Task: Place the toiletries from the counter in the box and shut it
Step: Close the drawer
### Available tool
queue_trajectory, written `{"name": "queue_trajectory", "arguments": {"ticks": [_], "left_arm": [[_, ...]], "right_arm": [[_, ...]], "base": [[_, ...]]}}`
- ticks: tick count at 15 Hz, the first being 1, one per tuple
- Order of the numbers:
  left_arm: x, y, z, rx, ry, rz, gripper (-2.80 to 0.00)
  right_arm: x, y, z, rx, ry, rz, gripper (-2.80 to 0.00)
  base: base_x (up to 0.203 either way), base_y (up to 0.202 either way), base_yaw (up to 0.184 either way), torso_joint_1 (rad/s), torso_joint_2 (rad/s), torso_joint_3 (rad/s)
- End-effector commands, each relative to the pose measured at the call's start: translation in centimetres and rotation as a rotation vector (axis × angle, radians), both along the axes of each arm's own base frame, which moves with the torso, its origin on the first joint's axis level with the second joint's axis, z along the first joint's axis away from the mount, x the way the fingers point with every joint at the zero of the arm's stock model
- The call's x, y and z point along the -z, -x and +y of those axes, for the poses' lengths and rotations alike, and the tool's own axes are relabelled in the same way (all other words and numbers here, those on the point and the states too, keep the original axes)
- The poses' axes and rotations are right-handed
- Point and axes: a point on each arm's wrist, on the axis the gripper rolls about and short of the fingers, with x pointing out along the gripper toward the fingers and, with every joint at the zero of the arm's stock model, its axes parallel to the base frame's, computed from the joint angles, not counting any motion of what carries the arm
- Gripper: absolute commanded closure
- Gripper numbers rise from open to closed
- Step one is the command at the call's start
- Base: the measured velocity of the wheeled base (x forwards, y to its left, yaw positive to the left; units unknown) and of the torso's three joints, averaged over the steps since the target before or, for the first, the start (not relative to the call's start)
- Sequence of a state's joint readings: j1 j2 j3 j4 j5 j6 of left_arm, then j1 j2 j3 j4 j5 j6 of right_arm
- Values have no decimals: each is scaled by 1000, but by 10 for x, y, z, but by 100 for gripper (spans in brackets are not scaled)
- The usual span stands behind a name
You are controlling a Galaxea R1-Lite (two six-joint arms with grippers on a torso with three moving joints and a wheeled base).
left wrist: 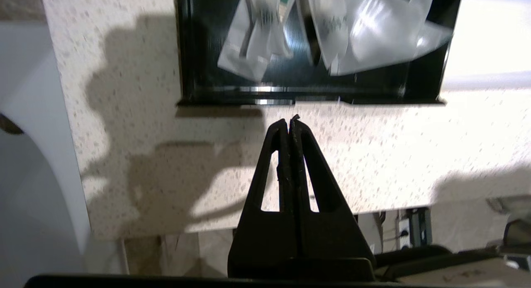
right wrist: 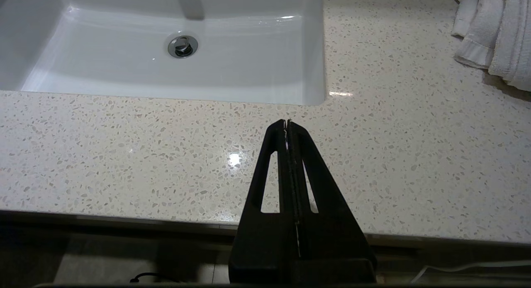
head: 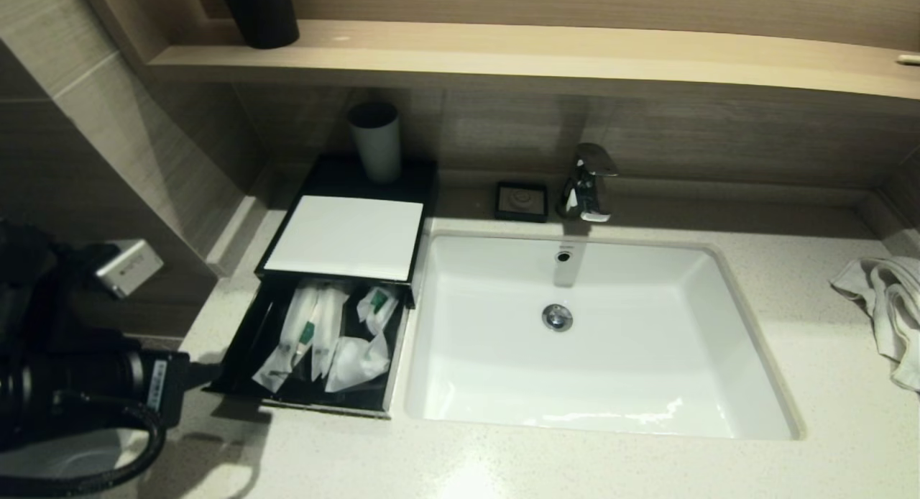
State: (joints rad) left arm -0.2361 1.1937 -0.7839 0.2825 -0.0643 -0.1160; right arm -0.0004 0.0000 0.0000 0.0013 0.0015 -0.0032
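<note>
A black box (head: 345,236) with a white top stands on the counter left of the sink. Its drawer (head: 316,405) is pulled out toward me. Several white toiletry packets (head: 330,337) with green marks lie in it, and they also show in the left wrist view (left wrist: 332,30). My left gripper (head: 203,373) is shut and empty. It is well above the counter, just short of the drawer's front edge (left wrist: 290,100), with its tips (left wrist: 289,122) pointing at that edge. My right gripper (right wrist: 287,123) is shut and empty over the counter in front of the sink, out of the head view.
The white sink (head: 596,341) with a chrome faucet (head: 588,182) fills the middle. A crumpled white towel (head: 888,305) lies at the right. A grey cup (head: 375,139) stands on the back of the box, and a black soap dish (head: 522,200) sits behind the sink.
</note>
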Motion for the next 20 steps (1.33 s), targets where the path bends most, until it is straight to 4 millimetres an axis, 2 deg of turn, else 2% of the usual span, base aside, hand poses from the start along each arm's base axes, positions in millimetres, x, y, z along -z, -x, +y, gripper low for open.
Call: {"name": "queue_trajectory", "arguments": {"ticks": [1, 9, 20], "left_arm": [[14, 9, -2, 28, -16, 60, 0], [37, 21, -2, 55, -48, 182, 0], [60, -12, -11, 25, -104, 308, 0]], "right_arm": [[0, 0, 0, 0, 0, -1, 0], [0, 0, 0, 0, 1, 0, 0], [0, 0, 0, 0, 1, -1, 0]], "base": [[0, 0, 0, 0, 0, 0], [0, 0, 0, 0, 0, 0], [0, 0, 0, 0, 0, 0]]}}
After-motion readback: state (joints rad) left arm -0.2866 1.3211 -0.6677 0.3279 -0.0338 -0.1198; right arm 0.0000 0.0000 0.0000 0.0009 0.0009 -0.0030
